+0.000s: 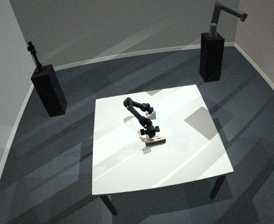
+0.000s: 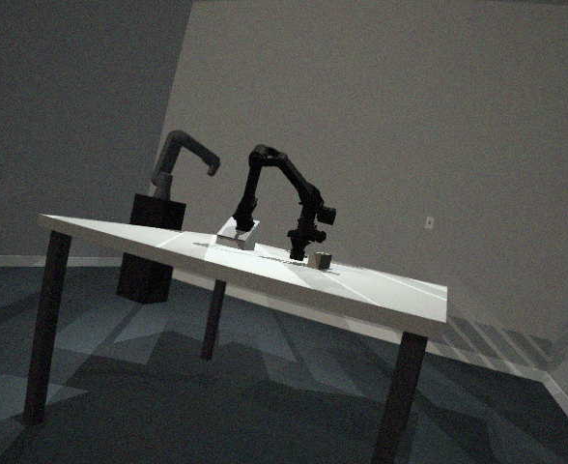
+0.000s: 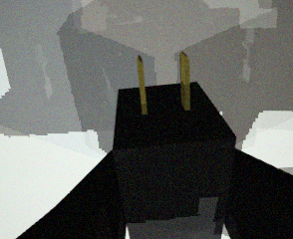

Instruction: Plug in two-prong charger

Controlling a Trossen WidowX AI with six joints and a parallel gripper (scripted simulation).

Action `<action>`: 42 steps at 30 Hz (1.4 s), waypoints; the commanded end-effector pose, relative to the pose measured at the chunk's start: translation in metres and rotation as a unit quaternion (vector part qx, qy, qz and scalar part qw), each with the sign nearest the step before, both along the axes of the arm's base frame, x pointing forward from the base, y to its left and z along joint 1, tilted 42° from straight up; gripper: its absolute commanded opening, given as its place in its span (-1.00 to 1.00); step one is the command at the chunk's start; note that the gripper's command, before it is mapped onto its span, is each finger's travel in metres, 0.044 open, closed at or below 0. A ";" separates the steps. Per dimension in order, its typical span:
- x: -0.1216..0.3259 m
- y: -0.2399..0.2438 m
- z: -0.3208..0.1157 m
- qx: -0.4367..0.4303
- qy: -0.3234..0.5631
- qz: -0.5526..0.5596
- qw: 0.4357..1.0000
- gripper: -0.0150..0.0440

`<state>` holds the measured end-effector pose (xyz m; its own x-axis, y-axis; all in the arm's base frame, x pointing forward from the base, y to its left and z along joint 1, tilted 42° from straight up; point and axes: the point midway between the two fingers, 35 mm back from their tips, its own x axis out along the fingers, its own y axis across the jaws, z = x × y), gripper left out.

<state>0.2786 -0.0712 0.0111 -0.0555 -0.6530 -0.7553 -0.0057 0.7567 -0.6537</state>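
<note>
My gripper (image 1: 152, 136) (image 2: 297, 258) (image 3: 163, 153) is shut on the black charger (image 3: 171, 194). In the wrist view the charger's two brass prongs stick out away from the fingers, bare along their length, with no strip or outlet visible around them. The power strip (image 1: 155, 141) (image 2: 319, 260) is a pale, long block with dark sides and two dark outlets on top. It lies on the table close beside the gripper. In the top view the gripper is behind the strip, nearer its left outlet. In the exterior view it hangs low, left of the strip, with a gap between.
The white table (image 1: 122, 171) (image 2: 404, 298) carries the arm on a pale wedge-shaped base (image 1: 152, 116) (image 2: 234, 242) behind the strip. Two dark pedestals (image 1: 211, 59) (image 1: 50, 92) with other arms stand on the floor beyond the table. Hard shadows cross the table top.
</note>
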 end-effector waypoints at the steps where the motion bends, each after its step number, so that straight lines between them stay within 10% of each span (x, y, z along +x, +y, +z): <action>1: 0.006 -0.001 -0.001 -0.002 0.005 0.004 1.000 -0.49; 42: 0.021 -0.003 -0.002 -0.002 0.006 0.006 1.000 -0.49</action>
<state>0.2979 -0.0733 0.0087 -0.0566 -0.6539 -0.7544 -0.0163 0.7561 -0.6542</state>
